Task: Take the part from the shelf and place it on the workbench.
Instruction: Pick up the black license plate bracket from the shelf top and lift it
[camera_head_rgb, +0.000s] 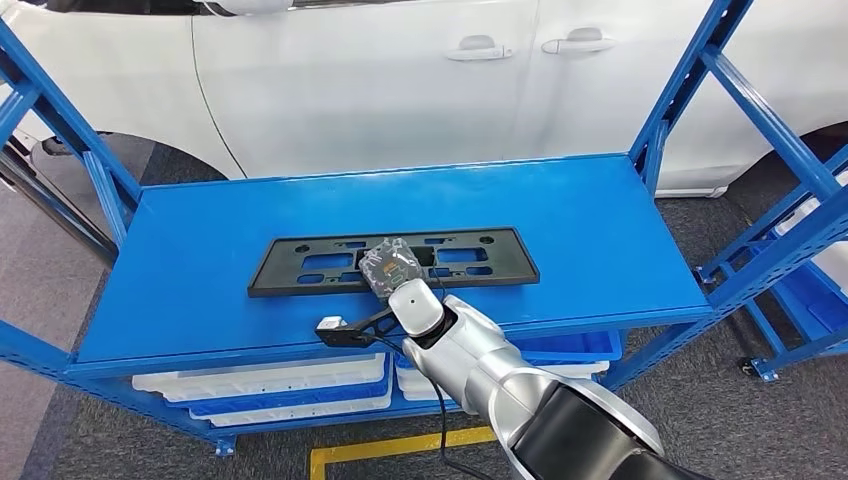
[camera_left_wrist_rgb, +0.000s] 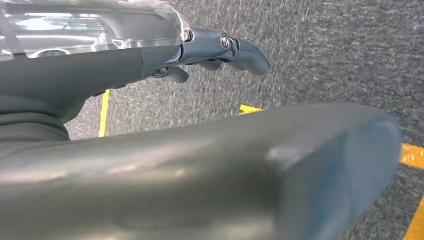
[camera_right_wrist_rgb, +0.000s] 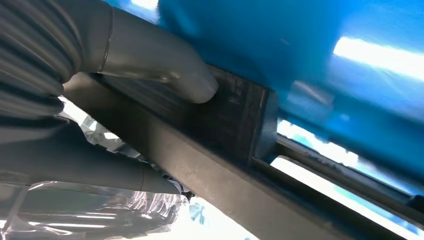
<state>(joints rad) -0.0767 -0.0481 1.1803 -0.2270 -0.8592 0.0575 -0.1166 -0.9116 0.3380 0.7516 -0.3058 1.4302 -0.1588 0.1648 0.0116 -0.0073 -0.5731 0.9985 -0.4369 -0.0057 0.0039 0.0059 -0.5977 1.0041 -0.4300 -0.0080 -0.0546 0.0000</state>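
Black part (camera_head_rgb: 393, 261) tilted up over blue shelf (camera_head_rgb: 600, 215), right robot hand (camera_head_rgb: 389, 267) gripping its middle

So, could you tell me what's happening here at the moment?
The robot's right robot hand is reaching over the blue shelf and gripping the long black plastic part tilted up over it; the right wrist view shows its thumb pressed on the part. The part's near edge has been lifted. The left robot hand hangs empty over the grey floor.

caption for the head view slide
Right hand grips the black plastic part tilted up over the blue shelf beside a white car.
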